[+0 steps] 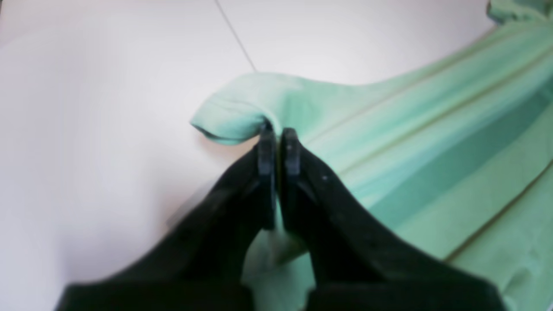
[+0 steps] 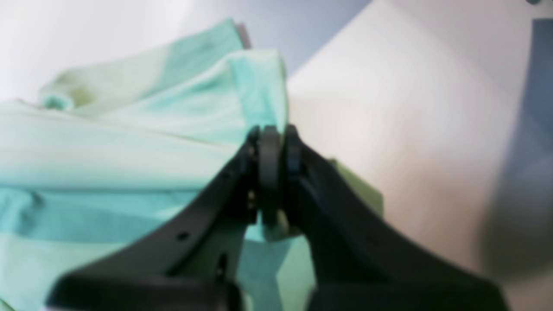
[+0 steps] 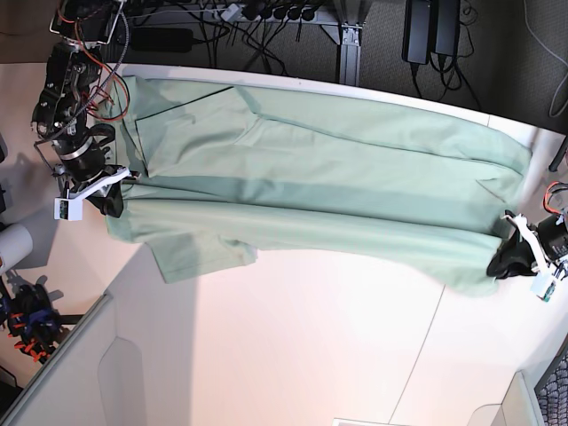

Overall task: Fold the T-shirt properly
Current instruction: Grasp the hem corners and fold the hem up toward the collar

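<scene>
The white desk (image 3: 293,355) is lying under everything, with a thin seam running across its top just ahead of the left tool and off to that tool's left. Along the desk's far edge a tangle of dark cables (image 3: 266,13) is hanging behind both arms.

The T-shirt (image 3: 319,177) is stretching across the desk from one tool to the other, pale mint green, pulled long and fairly taut between them. Lengthwise folds and a darker band are running down the cloth from the left tool's side toward the right tool's side. One short sleeve (image 3: 200,253) is lying flat on the desk just beside the right tool, on the near side of the shirt.

The right tool (image 2: 280,131) is pinching the shirt at its end of the stretch; its black jaws are pressed together with a ridge of green cloth rising out from between the tips, and more of the shirt is spreading away to this tool's left. The left tool (image 1: 278,134) is doing the same at the opposite end: its jaws are closed tight on a fold of cloth, and a rounded lip of the shirt's edge is curling over just ahead of the tips, with the rest of the garment running off to this tool's right. Both views from the wrists are blurred, so finer detail on the cloth cannot be told.
</scene>
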`<action>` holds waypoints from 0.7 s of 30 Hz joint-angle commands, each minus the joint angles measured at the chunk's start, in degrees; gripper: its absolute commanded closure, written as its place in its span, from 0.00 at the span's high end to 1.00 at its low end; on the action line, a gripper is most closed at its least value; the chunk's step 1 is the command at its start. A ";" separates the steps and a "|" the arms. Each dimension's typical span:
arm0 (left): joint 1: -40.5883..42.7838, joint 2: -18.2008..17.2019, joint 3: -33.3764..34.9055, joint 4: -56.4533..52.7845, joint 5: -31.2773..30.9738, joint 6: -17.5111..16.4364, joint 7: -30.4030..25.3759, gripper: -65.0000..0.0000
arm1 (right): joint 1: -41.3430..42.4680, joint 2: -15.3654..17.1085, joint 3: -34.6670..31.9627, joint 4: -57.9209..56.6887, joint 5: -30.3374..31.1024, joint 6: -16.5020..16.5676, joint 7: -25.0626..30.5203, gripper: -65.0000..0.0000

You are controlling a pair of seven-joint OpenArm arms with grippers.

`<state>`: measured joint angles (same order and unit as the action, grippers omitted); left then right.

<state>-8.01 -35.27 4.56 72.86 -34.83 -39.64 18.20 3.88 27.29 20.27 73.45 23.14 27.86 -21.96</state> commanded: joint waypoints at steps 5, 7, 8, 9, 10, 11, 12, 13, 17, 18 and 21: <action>3.30 -0.90 -0.50 4.66 -0.98 -0.36 -1.09 0.00 | -1.18 1.22 0.48 0.63 0.20 -0.48 0.98 0.00; 4.00 -0.50 -0.50 4.70 -0.98 -0.36 -1.07 0.00 | -1.46 1.18 0.48 0.37 -0.02 -0.52 0.87 0.00; 4.22 -0.37 -0.50 4.70 -0.98 -0.36 -1.09 0.00 | -1.62 1.18 0.48 0.37 0.00 -0.59 0.90 0.00; 4.24 -0.13 -0.50 4.70 -0.98 -0.36 -1.09 0.00 | -1.70 1.16 0.50 0.37 -0.02 -0.59 0.90 0.12; 4.24 -0.04 -0.50 4.70 -0.98 -0.36 -1.09 0.00 | -1.70 1.14 0.50 0.37 -0.02 -0.59 0.90 0.26; 4.20 0.07 -0.50 4.70 -0.98 -0.36 -1.16 0.00 | -1.68 1.14 0.50 0.37 -0.02 -0.59 0.90 0.38; 4.20 0.07 -0.50 4.70 -1.03 -0.36 -1.22 0.00 | -1.68 1.14 0.66 0.42 0.02 -0.59 0.92 0.48; 4.20 0.04 -0.50 4.70 -1.03 -0.36 -1.22 0.00 | -1.68 1.11 0.92 0.52 0.07 -0.59 0.92 0.54; 4.22 0.04 -0.50 4.70 -0.98 -0.36 -1.20 0.00 | -1.51 1.09 3.54 1.62 1.97 -0.59 0.92 0.57; 4.22 0.04 -0.50 4.70 -1.01 -0.36 -1.20 0.00 | -1.36 1.11 4.48 1.90 2.78 -0.57 0.92 0.57; 4.22 0.04 -0.50 4.70 -1.01 -0.36 -1.20 0.00 | 0.50 1.09 7.06 2.12 3.04 -0.59 0.92 0.57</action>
<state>-2.70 -34.28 4.56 76.60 -34.92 -39.70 18.41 3.18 27.14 26.85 74.48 25.26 27.42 -22.68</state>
